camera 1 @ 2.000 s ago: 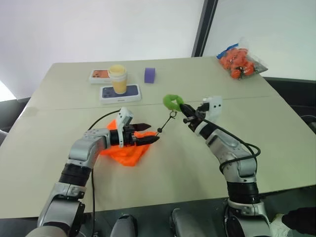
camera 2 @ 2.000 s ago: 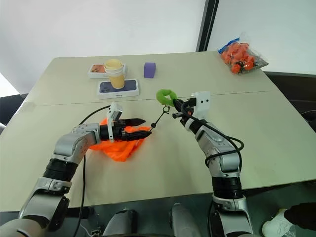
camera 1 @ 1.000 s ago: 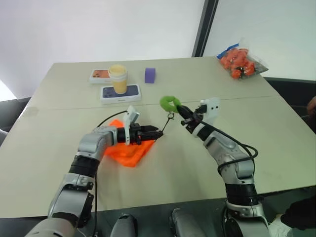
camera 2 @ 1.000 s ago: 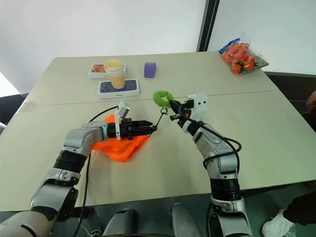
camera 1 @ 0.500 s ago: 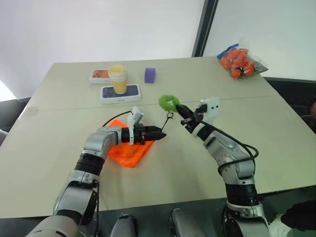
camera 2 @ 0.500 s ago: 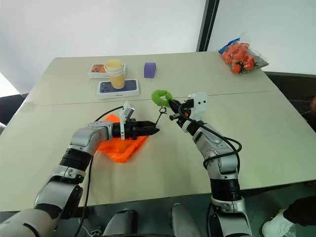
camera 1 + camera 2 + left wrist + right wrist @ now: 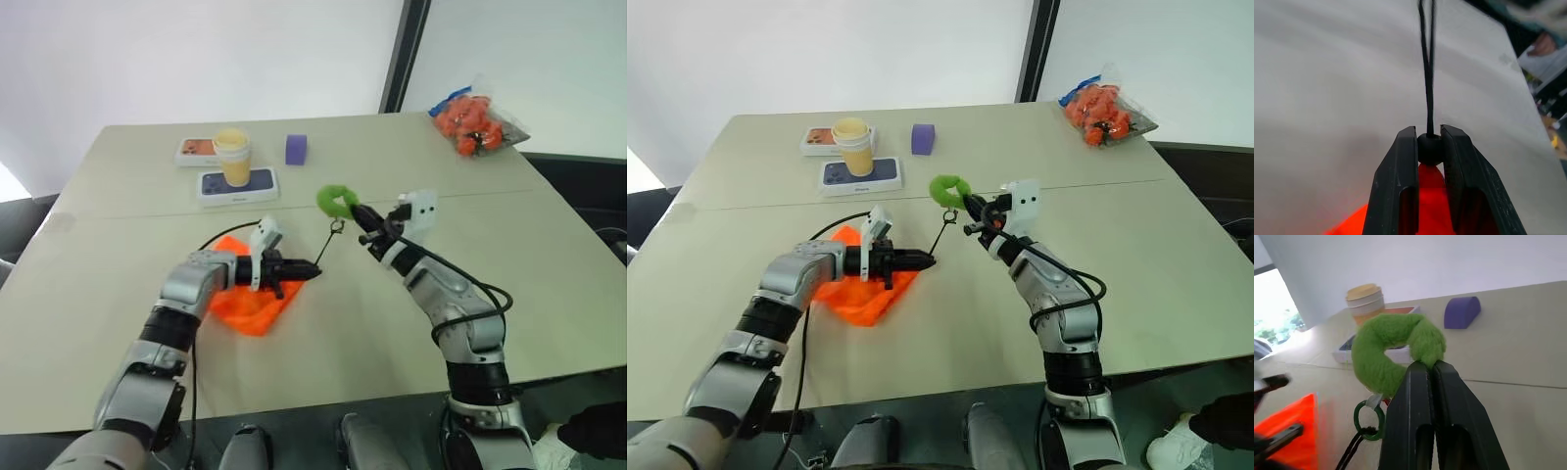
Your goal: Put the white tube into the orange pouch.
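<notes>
My left claw (image 7: 1429, 139) clenched on black cord bead (image 7: 1429, 148); orange pouch (image 7: 253, 302) directly behind it on surface (image 7: 392, 323); cord (image 7: 1427, 68) runs taut ahead to green ring (image 7: 1396, 350), pinched in my right claw (image 7: 1431, 366); white tube unseen; pouch mouth not yet open.

orange pouch (image 7: 1430, 215) cut off

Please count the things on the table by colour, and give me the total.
Orange: 2, the soft fabric pouch and the clear bag of orange fruit.
Purple: 1, the small block.
Yellow: 1, the paper cup.
White-edged flat boxes: 2.
Total: 6.
</notes>
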Robot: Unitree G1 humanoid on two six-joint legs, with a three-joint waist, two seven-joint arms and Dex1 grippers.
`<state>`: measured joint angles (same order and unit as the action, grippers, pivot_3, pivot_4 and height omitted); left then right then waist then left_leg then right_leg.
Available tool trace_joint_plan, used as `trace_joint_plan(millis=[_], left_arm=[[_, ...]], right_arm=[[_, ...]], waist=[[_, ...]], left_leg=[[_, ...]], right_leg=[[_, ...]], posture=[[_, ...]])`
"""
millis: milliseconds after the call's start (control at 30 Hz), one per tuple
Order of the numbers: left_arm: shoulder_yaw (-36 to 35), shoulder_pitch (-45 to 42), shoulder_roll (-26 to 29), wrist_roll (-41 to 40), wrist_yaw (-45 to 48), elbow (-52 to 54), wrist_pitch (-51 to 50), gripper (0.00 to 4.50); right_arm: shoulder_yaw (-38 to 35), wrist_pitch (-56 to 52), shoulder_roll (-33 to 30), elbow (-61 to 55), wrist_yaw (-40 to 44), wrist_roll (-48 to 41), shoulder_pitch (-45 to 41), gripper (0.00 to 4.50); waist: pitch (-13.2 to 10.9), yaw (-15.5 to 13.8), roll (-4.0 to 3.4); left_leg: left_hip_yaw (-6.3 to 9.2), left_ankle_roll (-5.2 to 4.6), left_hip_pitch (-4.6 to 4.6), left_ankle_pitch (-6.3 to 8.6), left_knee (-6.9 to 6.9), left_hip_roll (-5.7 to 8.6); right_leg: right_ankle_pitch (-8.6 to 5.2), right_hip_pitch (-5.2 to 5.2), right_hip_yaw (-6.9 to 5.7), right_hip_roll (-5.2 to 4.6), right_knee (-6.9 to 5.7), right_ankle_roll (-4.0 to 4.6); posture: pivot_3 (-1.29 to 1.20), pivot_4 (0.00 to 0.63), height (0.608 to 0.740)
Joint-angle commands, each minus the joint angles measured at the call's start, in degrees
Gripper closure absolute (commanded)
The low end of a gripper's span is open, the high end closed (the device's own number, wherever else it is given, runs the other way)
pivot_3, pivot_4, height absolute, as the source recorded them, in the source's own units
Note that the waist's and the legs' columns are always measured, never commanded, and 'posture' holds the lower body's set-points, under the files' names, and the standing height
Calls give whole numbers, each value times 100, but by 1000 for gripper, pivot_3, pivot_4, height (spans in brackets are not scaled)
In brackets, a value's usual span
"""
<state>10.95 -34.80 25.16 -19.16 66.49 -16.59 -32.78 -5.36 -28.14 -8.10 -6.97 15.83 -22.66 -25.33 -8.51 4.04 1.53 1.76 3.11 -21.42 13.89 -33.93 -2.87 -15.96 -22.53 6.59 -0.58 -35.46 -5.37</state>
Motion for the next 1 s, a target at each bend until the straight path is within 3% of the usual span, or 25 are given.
trace_joint_plan(millis=[33,300,600,700,800,867,967,1000], left_arm=[[181,231,225,125,164,335,45,4314],[376,973,987,313,275,1248,88,4314],[186,1019,972,205,63,1253,96,4314],[37,997,944,-23,91,1307,-78,2945],[-252,1023,946,-157,-124,1418,-135,1423],[-611,1087,987,-330,-358,1549,-273,446],[-1241,1224,1035,-685,-679,1807,-494,437],[-1436,1279,1049,-803,-761,1874,-558,437]], right_arm=[[-188,276,-14,57,-201,110,-198,4500],[-380,562,-123,841,-836,600,-522,4500],[-175,499,-122,926,-736,708,-542,4500],[-62,401,-150,828,-508,665,-474,4500],[67,129,-224,598,-183,524,-337,3493],[174,79,-315,417,-98,612,-218,2542],[271,46,-472,196,100,644,-3,1061],[282,39,-530,154,181,626,65,1061]], waist=[[0,-10,0],[6,9,-13],[10,4,-23],[9,6,-25],[9,3,-25],[9,7,-25],[7,9,-24],[6,4,-25]], left_leg=[[1,0,1,0,-1,0],[-5,0,2,0,3,-2],[-6,-1,4,0,-6,-1],[-6,-1,3,0,-6,-1],[-5,-1,2,0,-6,-1],[-5,-1,0,0,-5,-1],[-4,-1,-2,0,-2,-2],[-3,-1,-3,0,-2,-2]], right_leg=[[0,0,0,0,-1,0],[-1,-3,6,-1,0,3],[-1,3,6,-2,0,5],[-1,3,6,-2,0,4],[-1,2,6,-2,0,3],[-1,0,5,-2,0,3],[-1,-5,5,-1,0,3],[-1,-5,4,-1,0,3]], posture=[[0,150,723],[0,150,723],[0,150,723],[0,150,723],[0,150,723],[0,150,723],[0,150,723],[0,150,723]])
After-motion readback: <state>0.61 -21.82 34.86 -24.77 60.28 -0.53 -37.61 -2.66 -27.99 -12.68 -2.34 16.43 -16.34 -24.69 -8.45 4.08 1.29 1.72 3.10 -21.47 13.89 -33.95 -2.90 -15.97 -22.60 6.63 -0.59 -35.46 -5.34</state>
